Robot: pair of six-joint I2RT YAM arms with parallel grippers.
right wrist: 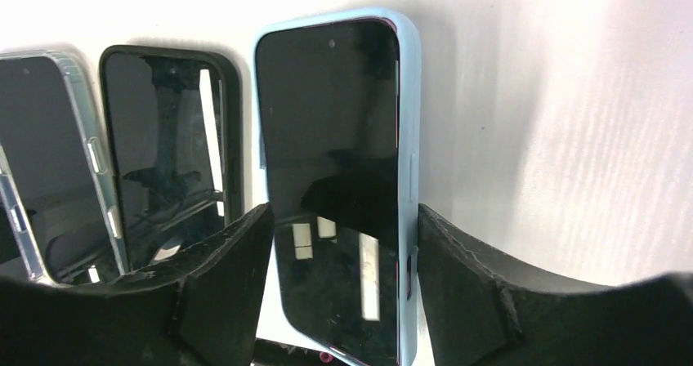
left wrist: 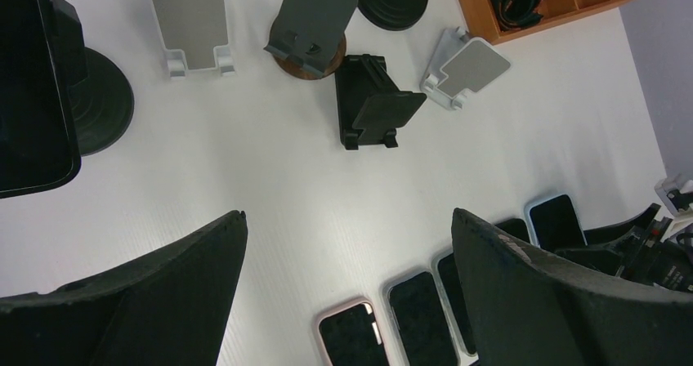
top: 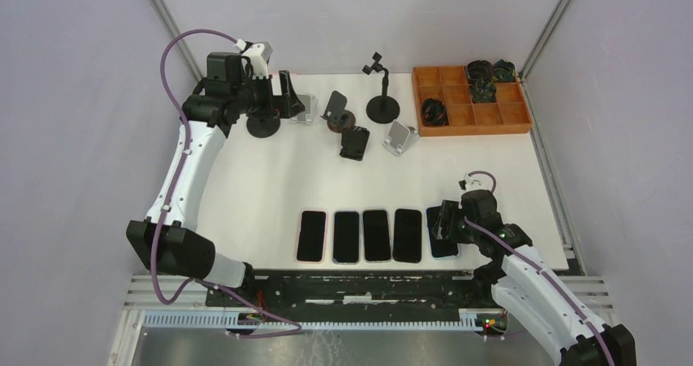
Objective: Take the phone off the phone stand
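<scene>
A dark phone (left wrist: 29,88) stands upright on a black round-base phone stand (left wrist: 105,100) at the back left of the table; the stand's base (top: 263,127) also shows from above. My left gripper (left wrist: 348,215) hovers just right of it, open and empty. At the front right, my right gripper (right wrist: 343,211) is low over a phone in a light-blue case (right wrist: 335,121) that lies flat on the table. Its fingers straddle the phone; the right one touches its edge and a thin gap shows on the left.
Several more phones (top: 360,235) lie in a row along the near edge. Empty stands sit at the back: a white one (top: 304,109), a wood-based one (top: 337,113), a black folding one (top: 355,143), a silver one (top: 400,137), a tall clamp stand (top: 381,96). An orange tray (top: 490,114) is back right.
</scene>
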